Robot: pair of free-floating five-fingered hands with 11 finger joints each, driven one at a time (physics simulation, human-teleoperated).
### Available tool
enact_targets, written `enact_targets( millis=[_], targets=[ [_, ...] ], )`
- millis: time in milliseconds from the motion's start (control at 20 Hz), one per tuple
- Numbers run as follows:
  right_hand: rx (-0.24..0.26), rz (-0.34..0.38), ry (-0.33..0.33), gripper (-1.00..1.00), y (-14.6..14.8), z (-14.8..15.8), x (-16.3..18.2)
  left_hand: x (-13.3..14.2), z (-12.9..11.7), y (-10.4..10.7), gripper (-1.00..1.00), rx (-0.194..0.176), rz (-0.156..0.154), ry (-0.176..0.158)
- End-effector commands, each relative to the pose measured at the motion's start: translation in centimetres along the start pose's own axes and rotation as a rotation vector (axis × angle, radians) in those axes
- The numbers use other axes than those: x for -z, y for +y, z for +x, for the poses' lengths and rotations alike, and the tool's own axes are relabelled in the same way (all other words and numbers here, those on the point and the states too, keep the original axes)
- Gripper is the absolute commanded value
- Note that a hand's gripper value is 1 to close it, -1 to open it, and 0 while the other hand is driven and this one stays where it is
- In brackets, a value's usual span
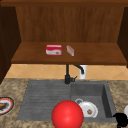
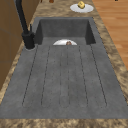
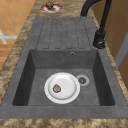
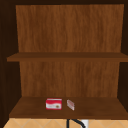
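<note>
Right hand (image 1: 121, 120): seen at the sink's (image 1: 45, 100) front right corner, low over the counter edge; whether its fingers are spread or curled cannot be told. White plate (image 3: 62, 87): laid in the basin beside the drain, carrying a small brown morsel (image 3: 56, 88).

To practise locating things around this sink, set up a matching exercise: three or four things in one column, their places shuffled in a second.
Things:
1. white plate
2. red box
3. right hand
4. tap

Places:
a. on the lowest cabinet shelf
b. behind the sink, at its middle
c. in the sink basin
d. at the sink's front right corner

Pairs: 1-c, 2-a, 3-d, 4-b
</note>
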Motion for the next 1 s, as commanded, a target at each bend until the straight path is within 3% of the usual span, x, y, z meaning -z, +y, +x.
enact_targets(
  millis=[0, 200, 450, 950],
  targets=[
    [0.000, 0.000, 0.000, 0.00, 0.0, 0.0, 0.0, -1.3, -1.5, -0.4, -1.00, -0.005, -0.120, 0.027],
    [0.000, 0.000, 0.000, 0.00, 0.0, 0.0, 0.0, -2.6, -3.3, -0.6, -1.00, -0.010, -0.169, 0.013],
    [0.000, 0.000, 0.000, 0.00, 0.0, 0.0, 0.0, -4.6, -3.8, -1.1, -1.00, -0.033, -0.214, 0.007],
    [0.000, 0.000, 0.000, 0.00, 0.0, 0.0, 0.0, -7.9, -4.4, -2.9, -1.00, -0.043, -0.284, 0.013]
  ],
)
